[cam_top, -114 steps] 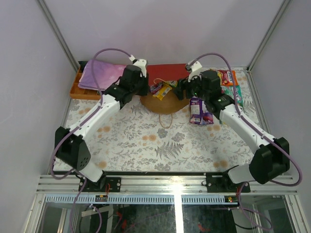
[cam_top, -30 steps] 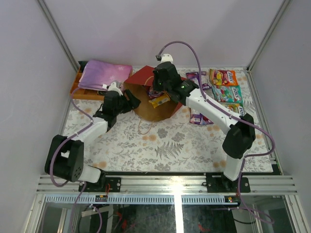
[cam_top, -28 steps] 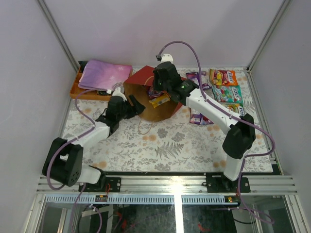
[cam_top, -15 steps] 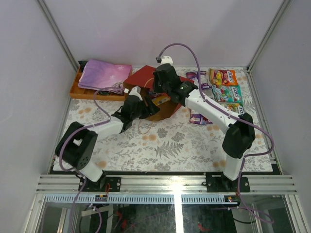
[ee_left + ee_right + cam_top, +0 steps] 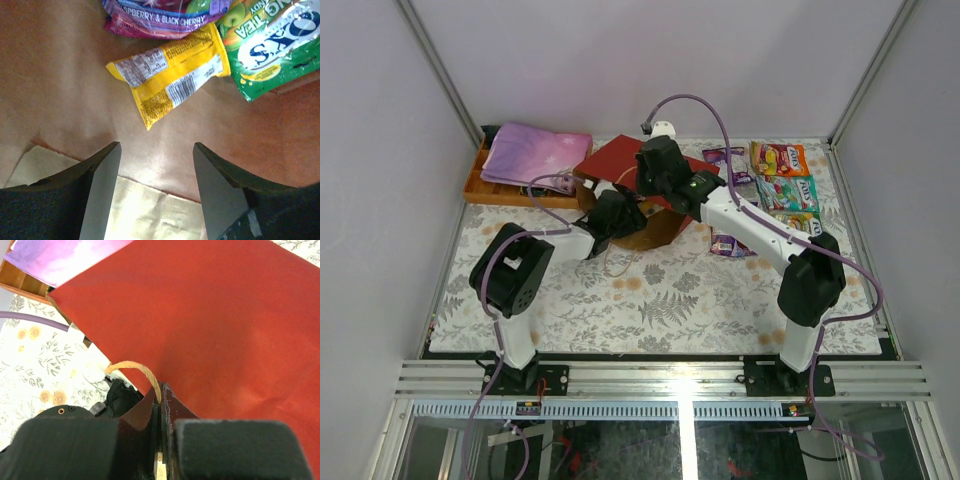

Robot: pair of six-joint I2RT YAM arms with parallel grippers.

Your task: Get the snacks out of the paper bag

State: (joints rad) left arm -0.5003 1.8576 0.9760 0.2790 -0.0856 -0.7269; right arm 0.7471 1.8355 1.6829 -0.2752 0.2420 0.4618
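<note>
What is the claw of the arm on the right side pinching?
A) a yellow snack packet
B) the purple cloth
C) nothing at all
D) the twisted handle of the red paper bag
D: in the right wrist view the right gripper is shut on the beige twisted handle of the red paper bag.

The paper bag (image 5: 210,315) is matt red paper outside, smooth brown kraft inside; its handle (image 5: 132,362) is twisted cord. The snacks (image 5: 170,80) are glossy plastic.
</note>
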